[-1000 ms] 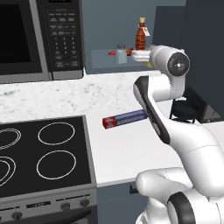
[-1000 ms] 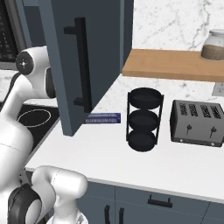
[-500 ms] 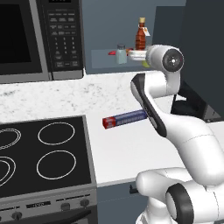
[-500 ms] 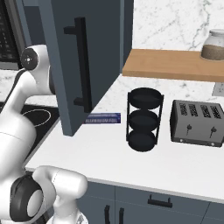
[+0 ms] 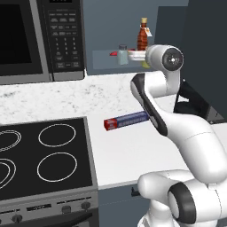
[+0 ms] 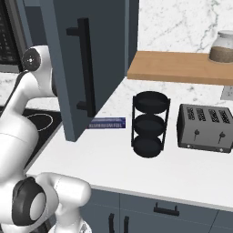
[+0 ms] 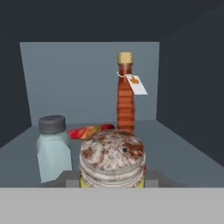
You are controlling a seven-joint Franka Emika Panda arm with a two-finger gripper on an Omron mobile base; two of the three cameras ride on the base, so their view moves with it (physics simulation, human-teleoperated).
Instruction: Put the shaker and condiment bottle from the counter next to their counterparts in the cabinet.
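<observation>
Shaker (image 7: 112, 159) sits pinched in the jaws inside the cabinet (image 7: 87, 78); the condiment bottle's (image 7: 125, 96) tag is unreadable.

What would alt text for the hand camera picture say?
A yellow shaker with a speckled top sits close to the camera inside a dark cabinet. Behind it stand a pale shaker, a red-orange item and a tall ribbed bottle.

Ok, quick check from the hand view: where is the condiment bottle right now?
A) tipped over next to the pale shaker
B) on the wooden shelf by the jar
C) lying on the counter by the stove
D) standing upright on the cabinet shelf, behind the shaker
D: the condiment bottle stands upright on the cabinet shelf, farther back than the shaker at the tool.
</observation>
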